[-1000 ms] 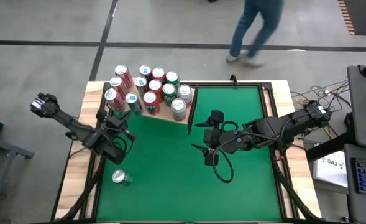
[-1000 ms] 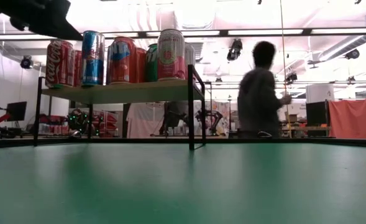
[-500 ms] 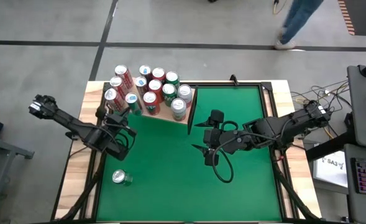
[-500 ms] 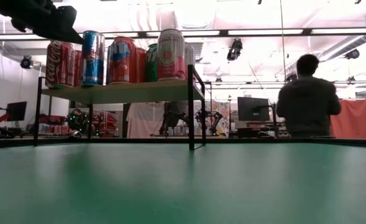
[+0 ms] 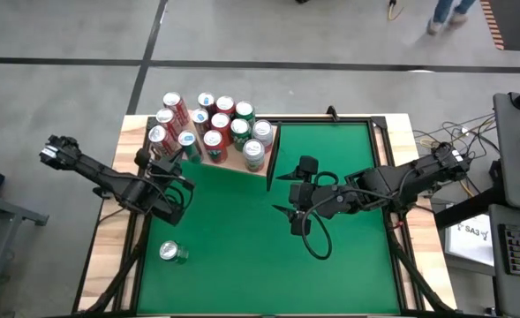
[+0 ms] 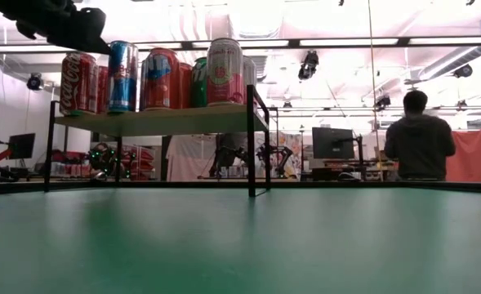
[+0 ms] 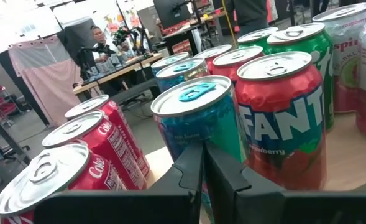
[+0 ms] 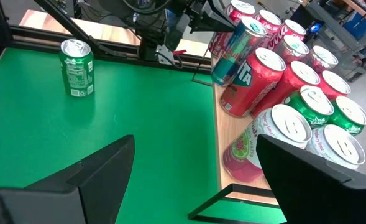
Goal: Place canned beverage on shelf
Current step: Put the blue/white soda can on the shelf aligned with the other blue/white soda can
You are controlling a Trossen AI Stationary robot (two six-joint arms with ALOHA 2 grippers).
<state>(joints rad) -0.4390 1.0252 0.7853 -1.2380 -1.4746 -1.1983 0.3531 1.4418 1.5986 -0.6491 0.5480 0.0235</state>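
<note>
The shelf (image 5: 231,164) is a pale wood board on dark legs at the table's far left, with several upright cans on it. A blue can (image 7: 198,121) stands at its near left edge. My left gripper (image 7: 202,167) is shut and points level at that can's side; it also shows in the high view (image 5: 178,159). A green can (image 8: 77,67) stands upright on its base on the green table, near the left edge (image 5: 171,253). My right gripper (image 8: 195,180) hangs open above the table's middle, with nothing between its fingers. My left gripper's shut fingertips (image 7: 195,163) stand level right at the blue can's side (image 7: 201,134), below its rim, coming from the table's near left. I cannot tell whether they touch it. The can stands upright on the shelf board.
A red Fanta can (image 7: 282,118) and Coke cans (image 7: 102,140) flank the blue can. The shelf's dark end panel (image 5: 272,159) rises at its right end. Open green table (image 5: 330,265) lies near and to the right. A person (image 6: 420,135) is in the room behind.
My left gripper has turned a little while staying shut by the blue can. The cans have not moved. My right arm has kept still. A person behind the table has walked toward the right.
</note>
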